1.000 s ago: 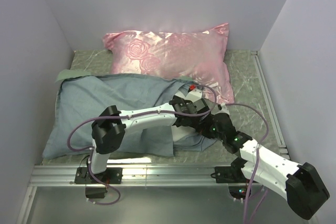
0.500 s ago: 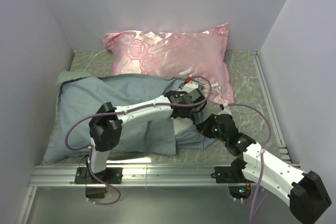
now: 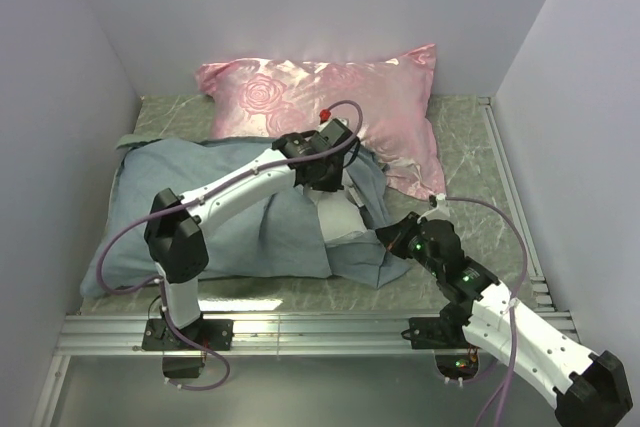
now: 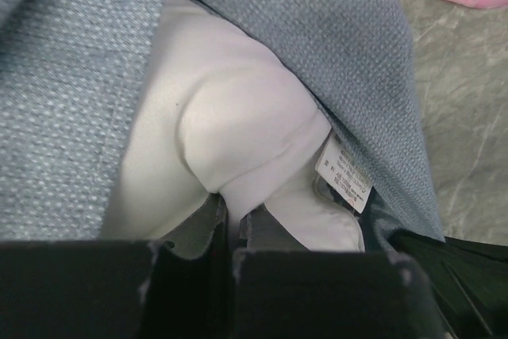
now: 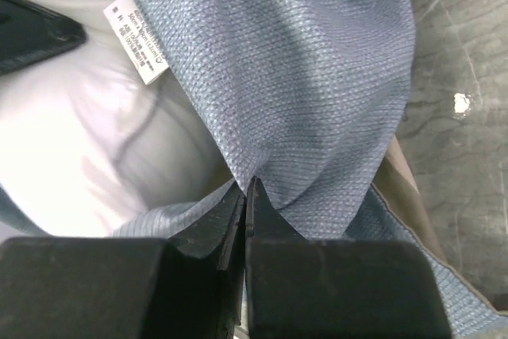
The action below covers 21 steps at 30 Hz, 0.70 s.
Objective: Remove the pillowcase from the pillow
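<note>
The pillowcase (image 3: pixel 200 207) lies grey-blue side out across the left of the table. The pillow (image 3: pixel 335 219) shows as an off-white bulge at the case's open right end. My left gripper (image 3: pixel 333 187) reaches over the case and is shut on a pinched fold of the pillow (image 4: pixel 238 117), with the case's cloth (image 4: pixel 71 77) on both sides. A white label (image 4: pixel 343 174) hangs beside the fold. My right gripper (image 3: pixel 387 240) sits at the case's lower right corner. In the right wrist view the right gripper (image 5: pixel 248 186) is shut on the pillowcase (image 5: pixel 302 77), with the pillow (image 5: pixel 87 140) to its left.
A shiny pink rose-patterned pillow (image 3: pixel 330 97) lies against the back wall, just beyond the left gripper. White walls close in the left, back and right sides. Marbled table surface (image 3: pixel 470 157) shows to the right, and a metal rail (image 3: pixel 300 327) runs along the near edge.
The left gripper has shut on the pillow and drawn it toward the back. The right gripper has lifted the case's edge a little, and more white pillow shows.
</note>
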Each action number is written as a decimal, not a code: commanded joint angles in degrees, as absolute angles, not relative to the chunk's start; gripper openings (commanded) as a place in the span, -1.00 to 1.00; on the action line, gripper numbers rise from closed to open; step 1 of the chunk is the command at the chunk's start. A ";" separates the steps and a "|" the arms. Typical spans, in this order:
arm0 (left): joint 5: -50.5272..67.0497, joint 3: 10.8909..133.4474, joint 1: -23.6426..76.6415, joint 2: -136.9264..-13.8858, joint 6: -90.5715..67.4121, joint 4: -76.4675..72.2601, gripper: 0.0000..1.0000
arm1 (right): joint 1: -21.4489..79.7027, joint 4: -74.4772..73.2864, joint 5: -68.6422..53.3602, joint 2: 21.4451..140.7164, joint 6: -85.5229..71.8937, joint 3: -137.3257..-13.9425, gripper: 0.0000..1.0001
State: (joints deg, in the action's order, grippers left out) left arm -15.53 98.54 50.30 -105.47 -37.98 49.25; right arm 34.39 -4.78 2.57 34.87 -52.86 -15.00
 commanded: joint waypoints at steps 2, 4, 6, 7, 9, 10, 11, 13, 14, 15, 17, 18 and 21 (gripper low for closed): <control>-16.71 105.02 44.65 -100.90 -35.95 44.74 -0.99 | 34.98 -11.25 3.61 35.24 -51.50 -14.24 -1.00; -13.20 107.30 42.90 -100.64 -35.68 44.82 -0.99 | 34.98 -9.33 2.90 37.70 -51.59 -13.98 -1.00; -10.12 110.54 40.53 -100.90 -35.68 45.79 -0.99 | 35.24 -8.44 2.90 39.71 -51.50 -14.06 -1.00; -8.28 111.61 40.52 -100.99 -34.99 46.23 -0.99 | 35.24 -8.00 3.51 40.16 -51.68 -14.24 -1.00; -5.47 111.98 40.78 -100.73 -34.63 47.29 -0.99 | 35.16 -6.86 3.69 41.65 -51.68 -15.02 -1.00; -1.27 110.67 40.87 -100.03 -34.72 46.85 -0.99 | 35.16 -5.90 3.78 42.53 -51.42 -15.81 -1.00; -0.53 108.83 42.17 -97.24 -34.98 45.28 -0.99 | 35.24 -5.63 4.13 44.11 -50.98 -16.86 -0.95; -0.53 99.35 44.37 -92.57 -35.77 40.98 -0.99 | 35.24 -5.45 4.39 50.08 -49.06 -21.34 -0.88; 0.86 96.27 45.34 -87.94 -36.29 39.65 -0.99 | 35.16 -5.54 4.48 52.36 -48.26 -23.01 -0.86; 0.79 90.85 46.83 -85.63 -36.73 38.42 -0.99 | 35.07 -5.71 4.40 56.12 -47.82 -25.72 -0.84; 0.09 85.02 49.29 -78.36 -38.84 36.31 -0.99 | 33.76 -4.58 4.22 58.88 -46.15 -27.41 -0.72; 0.09 79.68 49.83 -76.05 -39.63 34.99 -0.99 | 32.71 -3.87 2.65 61.06 -45.71 -28.47 -0.68; -2.45 71.93 52.55 -68.92 -41.92 34.72 -0.99 | 29.63 -2.90 0.36 63.97 -43.86 -31.27 -0.54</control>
